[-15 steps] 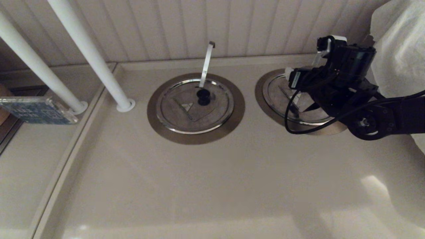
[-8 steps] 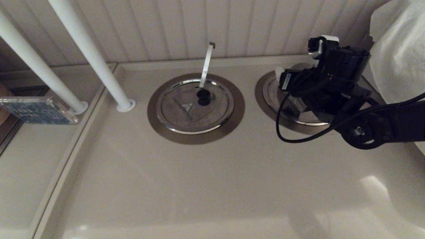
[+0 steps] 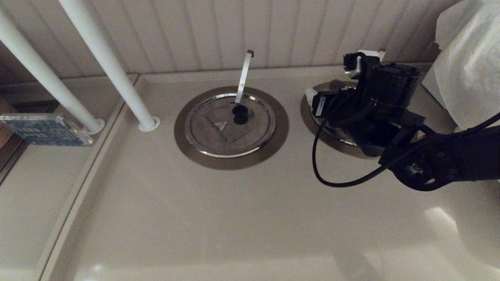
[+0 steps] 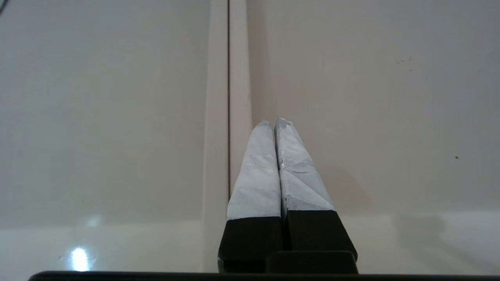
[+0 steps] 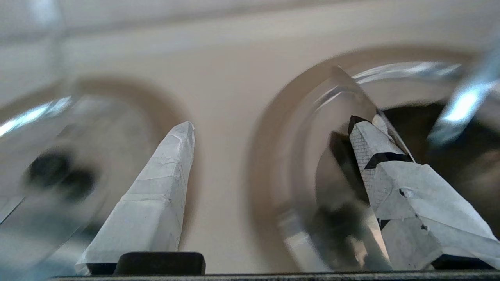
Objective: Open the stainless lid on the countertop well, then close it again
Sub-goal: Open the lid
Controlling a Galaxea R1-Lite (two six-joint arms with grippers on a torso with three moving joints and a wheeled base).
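The stainless lid lies under my right arm, blurred in the right wrist view, with its leaning strip beside it. From the head view the arm hides nearly all of it; only the bronze-grey collar of the countertop well shows at the arm's left. My right gripper hovers open over the lid's left side. One finger is over the counter and the other is over the lid, holding nothing. The left gripper is shut and empty above bare counter.
A twin lid with a black knob and near-upright strip sits at the centre. Two white poles and a blue patterned box stand at the left. A white cloth is at the right, and the panelled wall is behind.
My right arm has moved left and slightly away from the wall, covering more of the right lid. The centre lid has not moved.
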